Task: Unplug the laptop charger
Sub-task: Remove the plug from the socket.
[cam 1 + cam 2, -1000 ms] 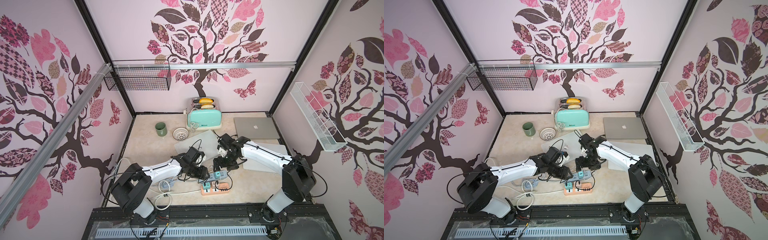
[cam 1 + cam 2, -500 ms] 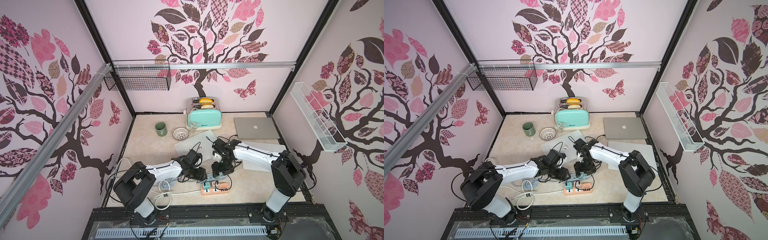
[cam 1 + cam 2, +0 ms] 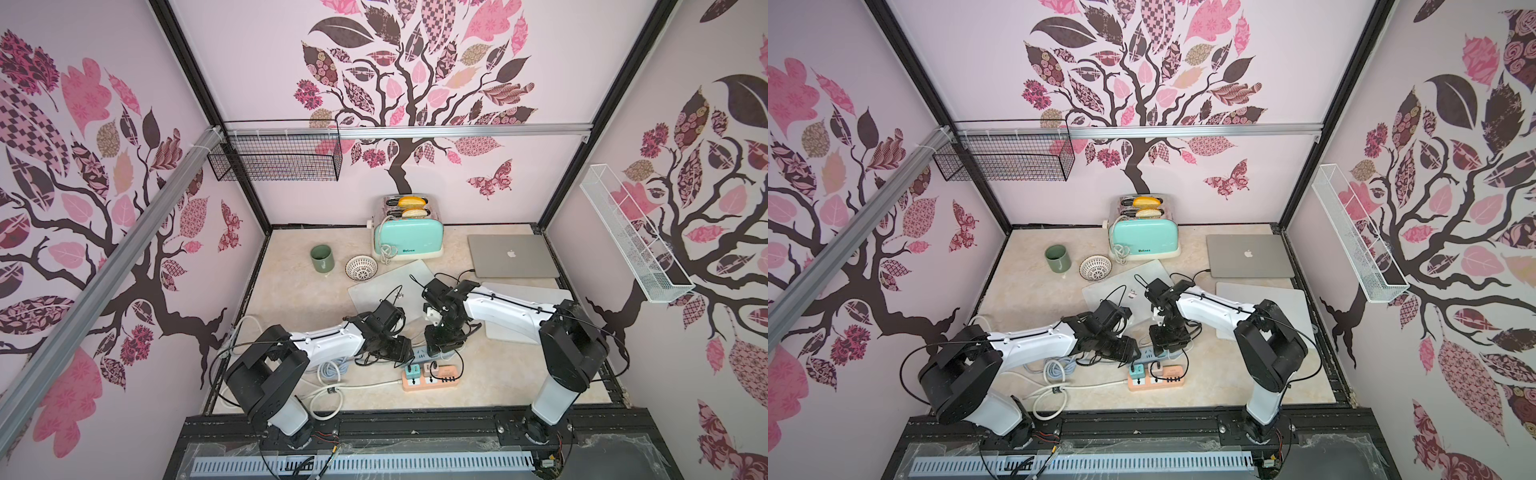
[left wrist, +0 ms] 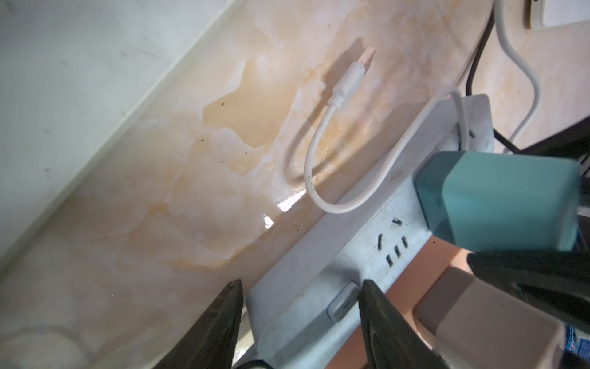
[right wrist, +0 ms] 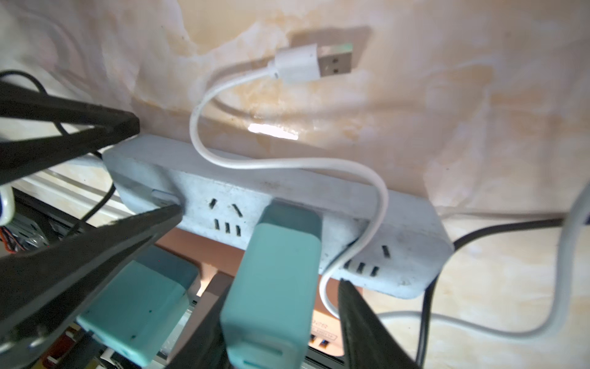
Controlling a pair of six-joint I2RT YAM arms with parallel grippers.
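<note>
The laptop charger [image 5: 281, 255], a teal block, stands plugged into a pale grey power strip [image 5: 408, 230] on the marble table. My right gripper [image 5: 281, 281] straddles the charger from above. One finger lies against the charger's side. A gap with a white cable shows at the other finger, so the jaws are open. In both top views the right gripper [image 3: 442, 347] hides the charger. My left gripper [image 4: 300, 286] is part open around the switch end of the power strip [image 4: 360, 230], beside the charger [image 4: 504, 198]. The closed silver laptop [image 3: 511, 255] lies at the back right.
An orange power strip [image 3: 432, 376] with teal and pink adapters lies just in front of the grey one. A loose white USB plug [image 5: 303, 64] rests behind it. Coiled cables [image 3: 332, 370] sit at the left. A toaster [image 3: 409, 237], mug [image 3: 322, 257] and bowl [image 3: 361, 266] stand further back.
My right arm has come down onto the grey power strip, and its jaws have narrowed around the teal charger. The left gripper has stayed on the strip's end.
</note>
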